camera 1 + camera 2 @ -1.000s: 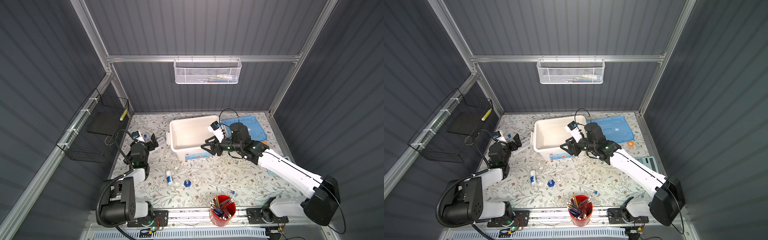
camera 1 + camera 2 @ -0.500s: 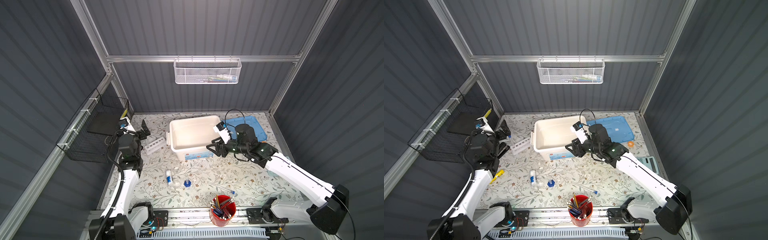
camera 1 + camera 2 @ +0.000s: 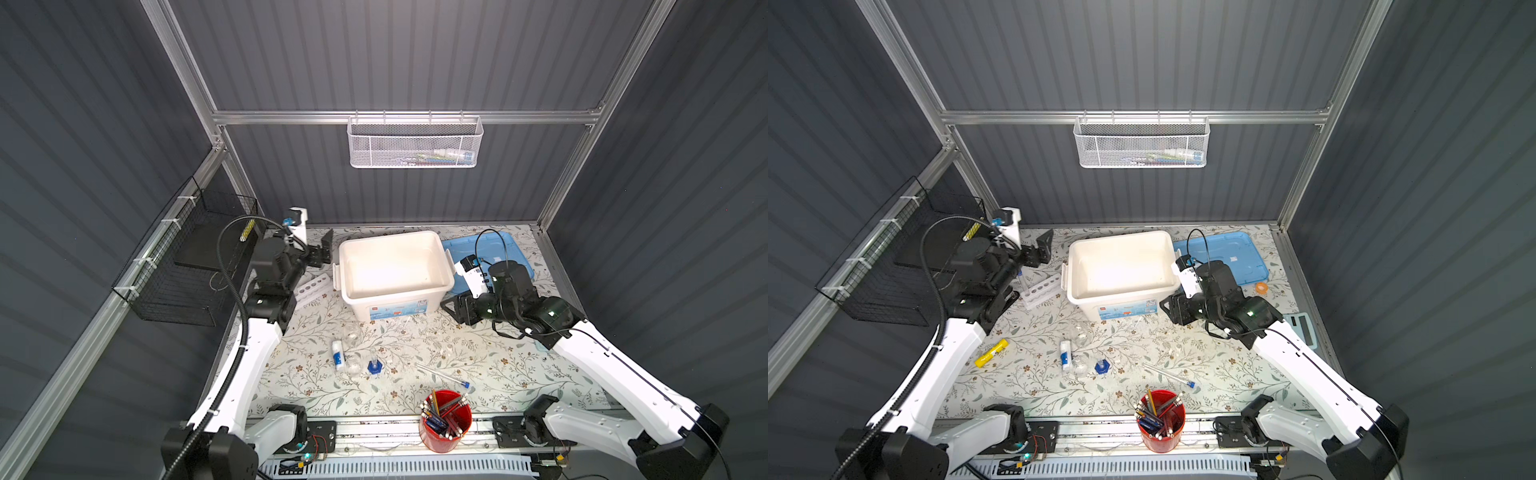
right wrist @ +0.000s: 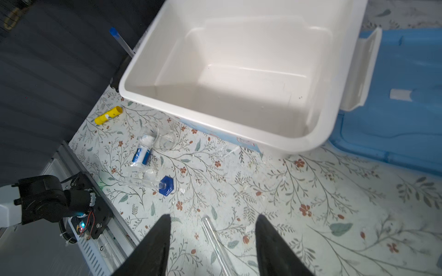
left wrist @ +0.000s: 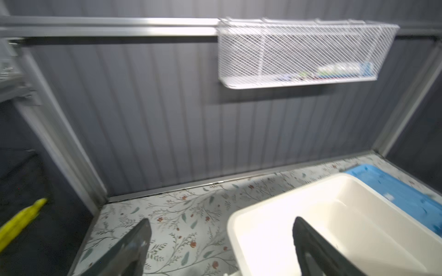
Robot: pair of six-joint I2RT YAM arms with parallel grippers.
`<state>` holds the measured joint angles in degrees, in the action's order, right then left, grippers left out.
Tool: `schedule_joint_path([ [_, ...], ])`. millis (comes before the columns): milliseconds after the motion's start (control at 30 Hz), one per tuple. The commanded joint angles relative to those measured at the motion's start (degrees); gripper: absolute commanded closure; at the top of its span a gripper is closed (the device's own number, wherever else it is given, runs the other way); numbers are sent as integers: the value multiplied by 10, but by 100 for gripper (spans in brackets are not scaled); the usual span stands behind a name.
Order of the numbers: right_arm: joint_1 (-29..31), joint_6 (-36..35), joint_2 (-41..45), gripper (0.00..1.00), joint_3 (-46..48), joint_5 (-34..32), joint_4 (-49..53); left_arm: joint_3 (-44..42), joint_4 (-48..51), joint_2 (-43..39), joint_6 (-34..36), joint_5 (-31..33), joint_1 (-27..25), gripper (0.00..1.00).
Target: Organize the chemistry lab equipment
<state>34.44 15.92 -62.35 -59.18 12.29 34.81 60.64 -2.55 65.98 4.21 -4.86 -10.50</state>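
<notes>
Both arms have moved since the earlier frames. The left gripper (image 3: 321,254), formerly low beside the test-tube rack (image 3: 311,286), now stands raised at the back left, next to the black wire basket (image 3: 178,299). The right gripper (image 3: 452,308) has drawn back from over the white bin (image 3: 390,237) to the bin's front right corner.

Left jaws: wide apart and empty, with bare floral surface (image 5: 181,215) and the bin's rim visible between them in the left wrist view.

Right jaws: apart and holding nothing, raised above the surface. The right wrist view looks between them at the long tube (image 4: 215,243), which lies flat below.

Glassware, all loose on the surface in front of the bin:
- The long tube (image 3: 442,374) lies with its blue cap toward the red cup (image 3: 446,419).
- The measuring cylinder (image 3: 375,367) rests on its blue hexagonal foot, left of that tube.
- The front flask (image 3: 354,366) is just beside the cylinder.
- The rear flask (image 3: 352,332) is nearer the bin.
- A white-and-blue bottle (image 3: 338,353) lies between the two flasks.

A second tube (image 4: 120,43) with a blue cap appears to stand in the rack, though the bin hides its lower end. The bin is empty, and its blue lid (image 3: 515,249) lies flat behind the right arm.
</notes>
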Motion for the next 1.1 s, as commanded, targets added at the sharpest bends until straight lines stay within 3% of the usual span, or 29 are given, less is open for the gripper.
schedule_joint_path([
  [0, -3, 30, -13, 43, 13, -23, 94, 46, 77, 16, 56, -25, -16, 8],
  [267, -4, 104, -21, 44, 109, -14, 86, 133, 158, 53, 72, -108, -17, 2],
  [533, 20, 169, 31, 46, 193, -10, 93, 74, 84, 47, 36, -110, -17, 0],
  [800, 66, 288, 106, 47, 262, -38, 118, 42, 56, 44, 50, -91, -17, 0],
  [1067, 100, 289, 56, 49, 281, -59, 93, 34, 58, 31, 59, -93, -17, 0],
])
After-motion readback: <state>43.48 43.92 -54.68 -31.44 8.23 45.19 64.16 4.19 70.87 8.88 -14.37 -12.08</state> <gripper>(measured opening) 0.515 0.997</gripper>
